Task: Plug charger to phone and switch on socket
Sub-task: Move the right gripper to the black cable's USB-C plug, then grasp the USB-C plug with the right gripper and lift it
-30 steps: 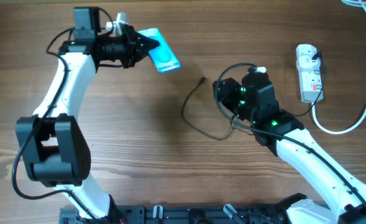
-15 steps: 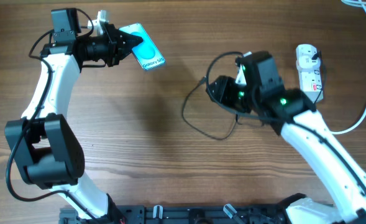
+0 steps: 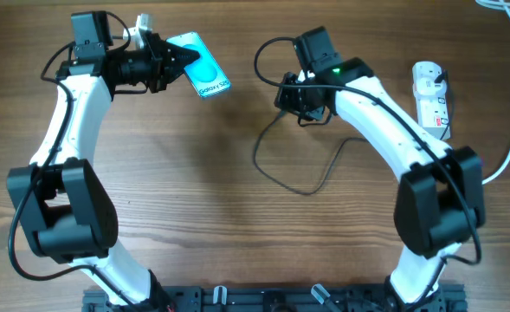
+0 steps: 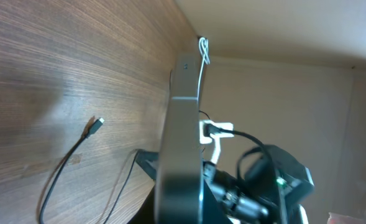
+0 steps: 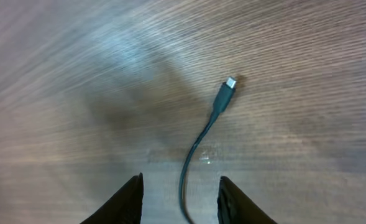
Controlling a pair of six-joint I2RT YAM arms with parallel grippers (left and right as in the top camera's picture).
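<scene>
My left gripper [image 3: 170, 62] is shut on the phone [image 3: 201, 75] and holds it above the table at the far left, turquoise screen up. In the left wrist view the phone [image 4: 181, 118] shows edge-on. The charger, a thin black cable [image 3: 257, 156], loops on the table in the middle. Its plug [image 5: 225, 94] lies flat on the wood and also shows in the left wrist view [image 4: 96, 124]. My right gripper [image 3: 294, 97] hovers over the plug end, open and empty, with the cable [image 5: 189, 163] running between its fingers [image 5: 179, 186]. The socket [image 3: 431, 100] lies at the far right.
The socket's thick white cord [image 3: 500, 165] curves along the right edge of the table. My right arm [image 4: 276, 180] shows behind the phone in the left wrist view. Bare wood lies between the phone and the plug.
My right arm has swung up and to the left, from near the cable loop to above the plug end. My left arm shifted the phone left a second ago and has since held still.
</scene>
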